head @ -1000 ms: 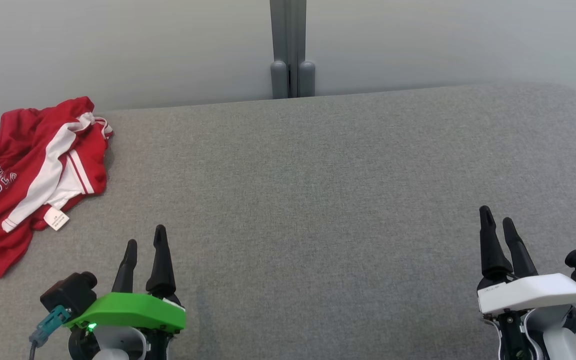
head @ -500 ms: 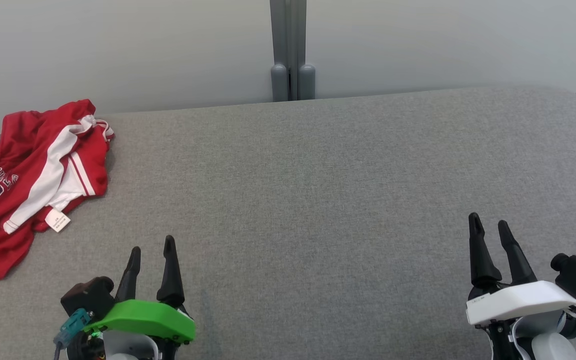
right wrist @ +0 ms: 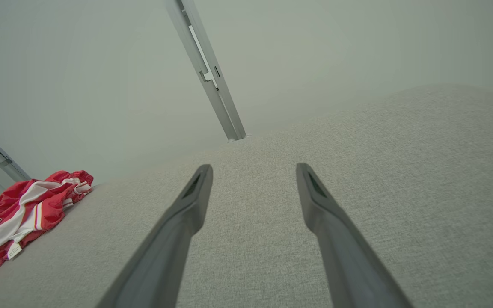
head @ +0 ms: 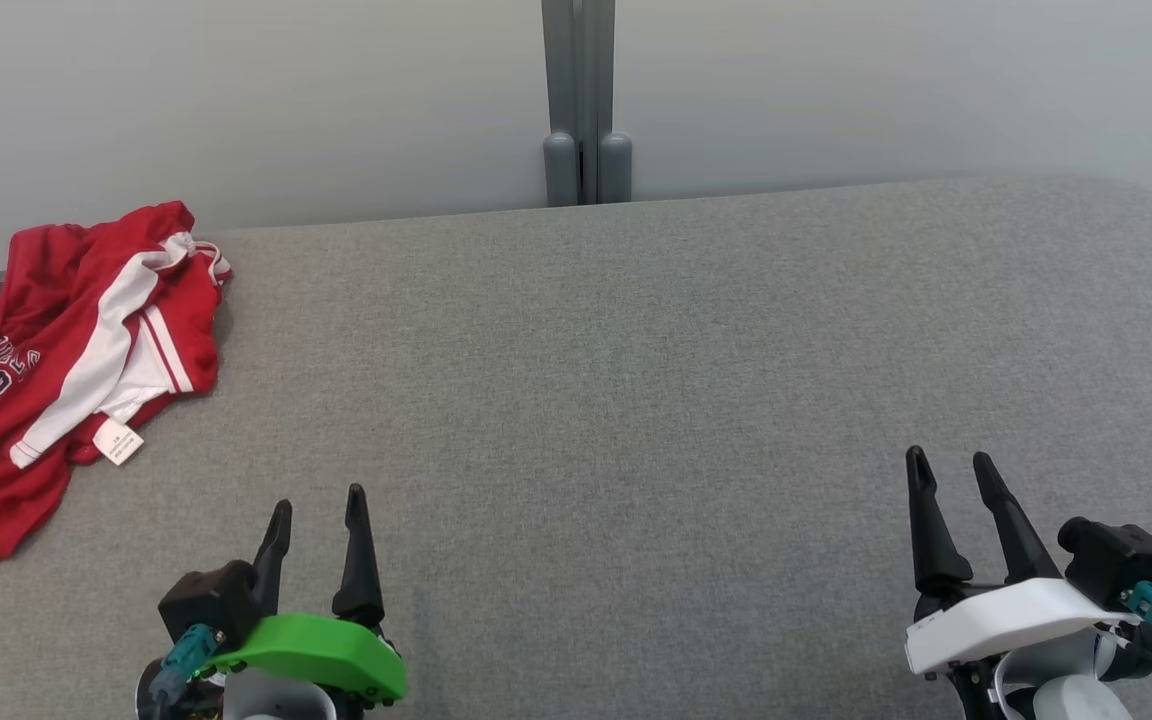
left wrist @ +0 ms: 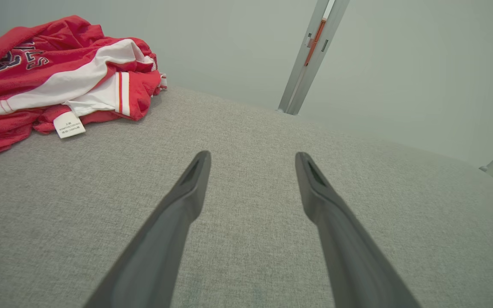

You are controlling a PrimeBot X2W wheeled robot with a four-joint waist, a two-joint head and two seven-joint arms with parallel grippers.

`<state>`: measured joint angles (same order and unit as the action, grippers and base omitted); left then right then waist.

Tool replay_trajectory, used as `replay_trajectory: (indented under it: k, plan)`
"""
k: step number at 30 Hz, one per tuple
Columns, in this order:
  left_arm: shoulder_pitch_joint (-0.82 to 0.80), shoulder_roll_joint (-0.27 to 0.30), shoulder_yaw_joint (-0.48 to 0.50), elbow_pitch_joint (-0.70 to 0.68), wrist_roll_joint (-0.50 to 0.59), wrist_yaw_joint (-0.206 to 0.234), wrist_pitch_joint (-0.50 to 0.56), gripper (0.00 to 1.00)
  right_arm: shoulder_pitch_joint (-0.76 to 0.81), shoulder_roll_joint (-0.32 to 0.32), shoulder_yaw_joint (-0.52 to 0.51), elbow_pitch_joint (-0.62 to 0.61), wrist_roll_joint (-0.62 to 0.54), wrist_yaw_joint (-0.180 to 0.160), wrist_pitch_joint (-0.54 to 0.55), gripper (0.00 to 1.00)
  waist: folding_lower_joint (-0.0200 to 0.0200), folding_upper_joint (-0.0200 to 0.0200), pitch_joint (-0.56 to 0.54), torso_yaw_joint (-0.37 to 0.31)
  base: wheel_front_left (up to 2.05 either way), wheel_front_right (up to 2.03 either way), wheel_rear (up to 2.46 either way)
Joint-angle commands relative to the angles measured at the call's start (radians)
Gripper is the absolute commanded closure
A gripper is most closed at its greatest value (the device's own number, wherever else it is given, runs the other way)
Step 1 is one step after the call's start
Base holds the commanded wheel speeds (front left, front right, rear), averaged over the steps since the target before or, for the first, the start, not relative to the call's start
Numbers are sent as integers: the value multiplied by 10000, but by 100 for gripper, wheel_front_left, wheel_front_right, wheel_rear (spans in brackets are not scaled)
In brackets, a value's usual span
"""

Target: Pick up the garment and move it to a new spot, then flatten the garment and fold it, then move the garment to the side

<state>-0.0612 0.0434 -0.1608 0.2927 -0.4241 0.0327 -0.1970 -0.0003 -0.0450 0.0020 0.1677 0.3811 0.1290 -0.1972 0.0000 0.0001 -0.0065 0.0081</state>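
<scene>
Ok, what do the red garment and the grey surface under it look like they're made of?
Red garment: probably a thin synthetic jersey knit with a slight sheen; it crumples into soft, glossy folds and carries a sewn care label.
Grey surface: looks like matte woven upholstery fabric; a fine flecked weave shows, and its far edge rounds off, perhaps padded.

Grey fabric surface [head: 636, 340], rounded far corners. Crumpled red-and-white garment [head: 56, 350] lies at its far left edge, label showing.
</scene>
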Motion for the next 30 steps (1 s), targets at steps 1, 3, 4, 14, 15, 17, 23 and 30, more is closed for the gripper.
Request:
replay_trajectory:
  k: [1,3,4,14,15,17,23,30]
  plan:
    - [-38,83,-21,-14,232,44,-108,0,-2,-56,22,-4,-239,27,-108,0,0,-1,1,2,0,0,0]
    - [-45,85,-62,21,393,61,-150,0,-16,-58,38,27,-417,27,-151,0,0,-1,1,5,0,0,0]
    - [-50,86,-83,43,467,72,-179,0,-12,-58,47,43,-512,27,-184,0,0,-1,-2,6,0,0,0]
    - [-105,93,-243,206,1146,133,-369,0,46,-66,11,87,-1240,28,-378,0,0,-1,-20,13,0,0,0]
    - [-116,92,-260,222,1193,140,-389,0,59,-67,3,81,-1298,28,-394,0,0,-1,-21,15,0,0,0]
    - [-142,93,-290,252,1330,157,-430,0,94,-67,-12,71,-1413,28,-427,0,0,-1,-23,19,0,0,0]
    - [-204,98,-421,339,1769,218,-533,0,155,-69,-4,62,-1818,19,-536,0,0,-1,-32,27,0,0,0]
    - [-243,102,-545,447,2197,291,-654,0,172,-74,28,27,-2243,20,-655,0,0,-1,-47,39,0,0,0]
